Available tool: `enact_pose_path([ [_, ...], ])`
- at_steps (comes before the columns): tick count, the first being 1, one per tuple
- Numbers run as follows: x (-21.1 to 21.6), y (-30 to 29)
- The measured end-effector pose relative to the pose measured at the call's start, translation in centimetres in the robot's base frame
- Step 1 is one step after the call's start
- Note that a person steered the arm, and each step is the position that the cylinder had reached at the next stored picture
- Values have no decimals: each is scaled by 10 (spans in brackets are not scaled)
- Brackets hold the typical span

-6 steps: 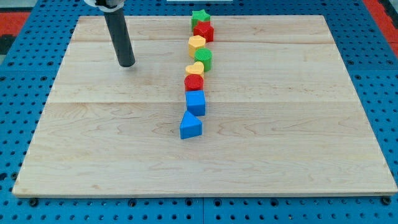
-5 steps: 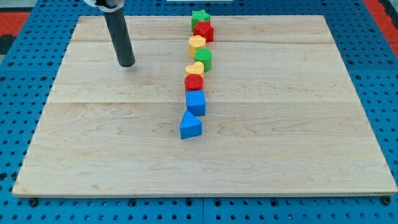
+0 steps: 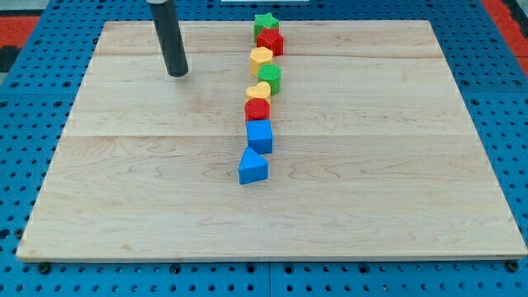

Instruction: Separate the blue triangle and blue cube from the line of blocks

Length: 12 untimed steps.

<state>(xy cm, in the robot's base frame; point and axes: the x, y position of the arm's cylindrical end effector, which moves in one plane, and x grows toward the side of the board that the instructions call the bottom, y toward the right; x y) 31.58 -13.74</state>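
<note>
A line of blocks runs down the middle of the wooden board [image 3: 124, 198]. At its lower end lies the blue triangle [image 3: 252, 167], with the blue cube [image 3: 259, 136] just above it, close to or touching it. Above the cube come a red block [image 3: 257, 109], a yellow heart [image 3: 258, 91], a green block [image 3: 270, 77], a yellow block [image 3: 261, 58], a red block [image 3: 271, 41] and a green star [image 3: 265, 22]. My tip [image 3: 177, 73] rests on the board at the upper left, well to the left of the line and apart from every block.
The board lies on a blue pegboard surface [image 3: 33, 74] that borders it on all sides. A red area [image 3: 12, 21] shows at the view's top left corner.
My tip has moved a little up and to the right, toward the line's upper part. No block has moved.
</note>
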Motion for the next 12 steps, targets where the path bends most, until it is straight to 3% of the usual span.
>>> enact_pose_path([
  [6, 9, 19],
  [7, 10, 36],
  [9, 10, 143],
  [10, 24, 145],
  [12, 129, 129],
])
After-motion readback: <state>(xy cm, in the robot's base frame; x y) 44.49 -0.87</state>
